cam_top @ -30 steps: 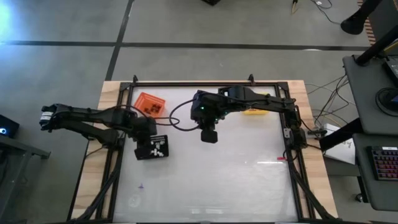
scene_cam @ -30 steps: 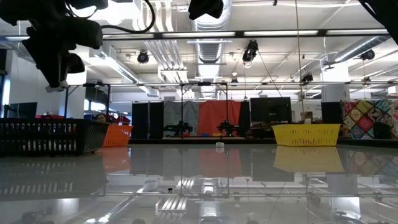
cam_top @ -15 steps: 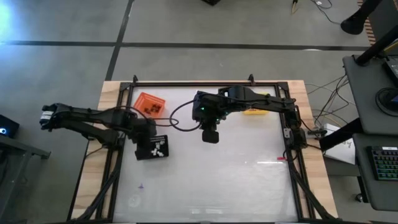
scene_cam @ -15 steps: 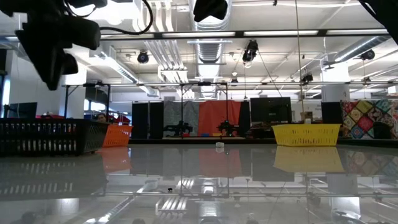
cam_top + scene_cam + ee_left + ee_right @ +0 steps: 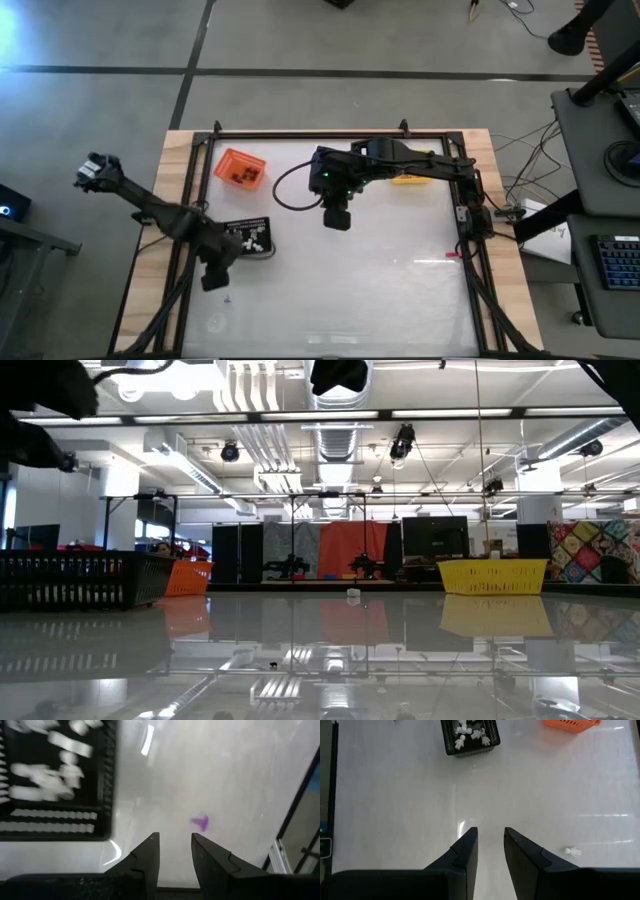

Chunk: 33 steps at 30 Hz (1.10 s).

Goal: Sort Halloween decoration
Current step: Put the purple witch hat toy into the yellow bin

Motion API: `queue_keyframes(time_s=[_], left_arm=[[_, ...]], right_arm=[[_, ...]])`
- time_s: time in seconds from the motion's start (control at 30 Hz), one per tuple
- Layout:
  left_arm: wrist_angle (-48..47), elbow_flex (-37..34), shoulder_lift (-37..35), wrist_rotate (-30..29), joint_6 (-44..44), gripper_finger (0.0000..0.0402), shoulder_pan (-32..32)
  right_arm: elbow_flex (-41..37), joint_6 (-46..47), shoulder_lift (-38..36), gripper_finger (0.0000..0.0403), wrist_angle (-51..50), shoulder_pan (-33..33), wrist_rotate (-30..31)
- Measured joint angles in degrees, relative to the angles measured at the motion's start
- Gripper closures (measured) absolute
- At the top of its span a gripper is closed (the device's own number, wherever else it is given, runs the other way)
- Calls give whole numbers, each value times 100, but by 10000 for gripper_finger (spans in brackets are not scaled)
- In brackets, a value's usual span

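Left pincer [image 5: 214, 279] has swung from the black tray [image 5: 252, 238] toward lower left.
Narrowly parted, empty; next: descend onto the purple trinket [image 5: 201, 822].

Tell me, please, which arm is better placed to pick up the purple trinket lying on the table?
The left. Its gripper is open and empty, with the purple trinket just ahead, beside the black tray. The right gripper hovers mid-table, much farther away.

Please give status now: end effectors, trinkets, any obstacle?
Left end effector open, empty, above purple trinket. Right end effector open, waiting mid-table. No obstacle.
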Motion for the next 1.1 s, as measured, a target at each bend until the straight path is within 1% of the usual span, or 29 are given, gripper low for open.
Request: queue_keyframes(time_s=[0.2, 0.33, 0.5, 0.63, 0.77, 1.1], left_arm=[[542, 0, 394, -4, -652, 308, -807], [844, 0, 832, -9, -713, 308, -1202], [939, -2, 1379, -7, -740, 308, -1552], [1281, -2, 1669, -7, -864, 308, -1744], [1636, -2, 1926, -6, -912, 308, -1848], [1656, -2, 2462, -10, -1100, 308, -1864]], right_arm=[[2, 293, 0, 316, 4, 0, 0], [2, 603, 0, 316, 6, 4, 0], [2, 917, 0, 316, 8, 46, -2], [2, 1115, -2, 316, 9, 119, -2], [2, 1122, -2, 316, 33, 236, -1], [2, 1124, -2, 316, 50, 487, 0]])
